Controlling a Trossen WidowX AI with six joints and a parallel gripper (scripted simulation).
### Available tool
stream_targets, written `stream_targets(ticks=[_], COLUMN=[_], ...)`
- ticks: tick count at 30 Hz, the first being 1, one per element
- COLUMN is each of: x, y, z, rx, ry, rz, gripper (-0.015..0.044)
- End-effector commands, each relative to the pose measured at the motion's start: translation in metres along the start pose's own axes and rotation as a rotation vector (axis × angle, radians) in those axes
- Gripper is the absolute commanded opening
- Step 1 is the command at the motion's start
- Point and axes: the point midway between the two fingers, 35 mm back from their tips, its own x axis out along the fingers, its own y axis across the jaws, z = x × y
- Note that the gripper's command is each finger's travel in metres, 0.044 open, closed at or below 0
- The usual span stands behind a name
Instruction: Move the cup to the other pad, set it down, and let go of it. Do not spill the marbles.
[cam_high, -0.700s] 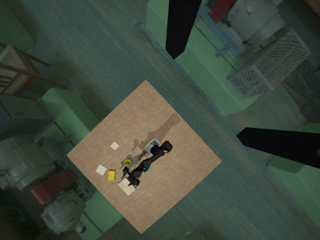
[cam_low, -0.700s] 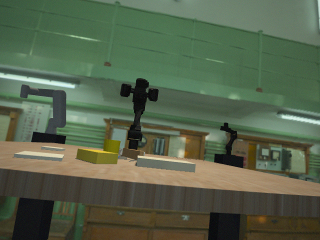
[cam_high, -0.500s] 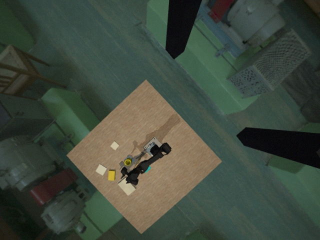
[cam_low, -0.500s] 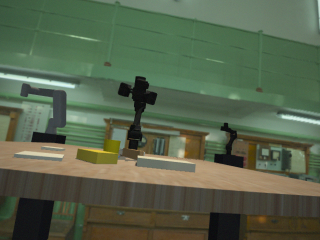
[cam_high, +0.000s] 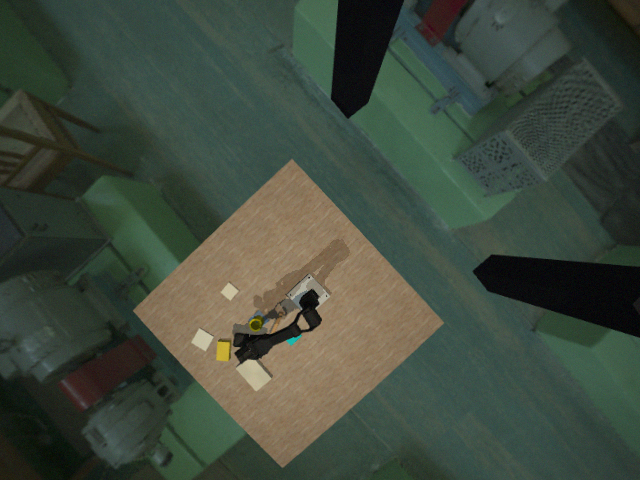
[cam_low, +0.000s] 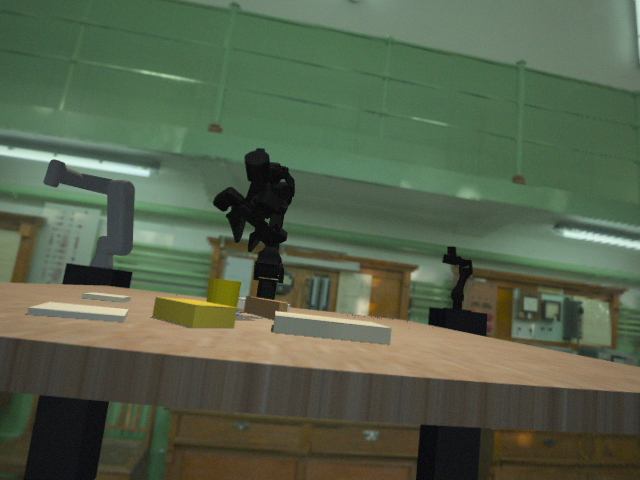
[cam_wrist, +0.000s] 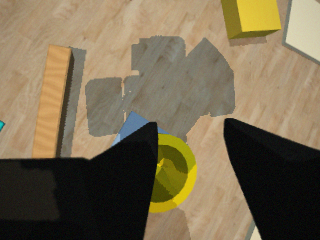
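A yellow cup (cam_high: 255, 323) (cam_low: 223, 291) (cam_wrist: 192, 170) stands upright, with a blue patch (cam_wrist: 131, 124) showing beneath or beside it. Faceted yellow shapes show inside the cup; single marbles cannot be made out. My gripper (cam_low: 244, 244) (cam_wrist: 190, 128) is partly open and empty, above table height and pointing down. In the wrist view its left finger covers the left part of the cup, and the rest of the cup shows between the fingers. Pale flat squares (cam_high: 229, 291) (cam_high: 202, 339) (cam_low: 77, 311) lie on the table; which one is the other pad I cannot tell.
A yellow block (cam_high: 223, 350) (cam_low: 193, 312) (cam_wrist: 252, 15) and a thicker pale slab (cam_high: 253, 374) (cam_low: 330, 327) lie near the arm. A wooden bar (cam_wrist: 52, 100) (cam_low: 266, 306) lies near the cup. A cyan piece (cam_high: 293, 339) shows beside the arm.
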Motion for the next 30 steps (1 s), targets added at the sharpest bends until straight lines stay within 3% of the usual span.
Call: stream_targets(ticks=[1,30], x=[0.02,0.039], y=[0.022,0.032], z=[-0.057,-0.064], rx=[-0.368,-0.368], ry=[0.285,0.285], rz=[0.459,0.459], gripper=[0.0167,0.0167])
